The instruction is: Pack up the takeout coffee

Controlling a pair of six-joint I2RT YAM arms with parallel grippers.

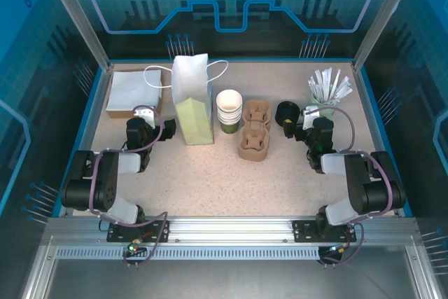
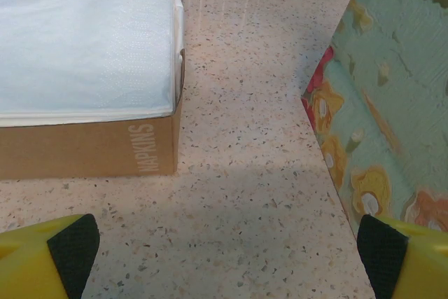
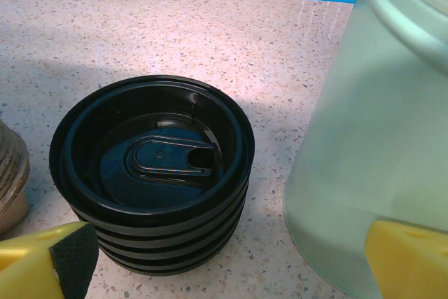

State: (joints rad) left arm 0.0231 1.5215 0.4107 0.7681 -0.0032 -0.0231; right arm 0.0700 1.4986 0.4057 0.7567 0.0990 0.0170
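- On the speckled table, the dark green paper cup [image 1: 229, 122] is standing between the tall paper bag [image 1: 193, 106] and the bumpy brown carrier [image 1: 253, 131].
- The left gripper [image 2: 227, 253] is gaping wide, holding nothing.
- The right gripper [image 3: 238, 260] is gaping wide, holding nothing, near the ridged round black lids [image 3: 150, 173].
- The smooth pale cup [image 3: 371, 138] is getting cut off at the side.

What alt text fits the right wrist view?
A stack of black cup lids sits on the speckled table, with a pale green cup close on its right. The right tool is open, its yellow fingers at the bottom corners.
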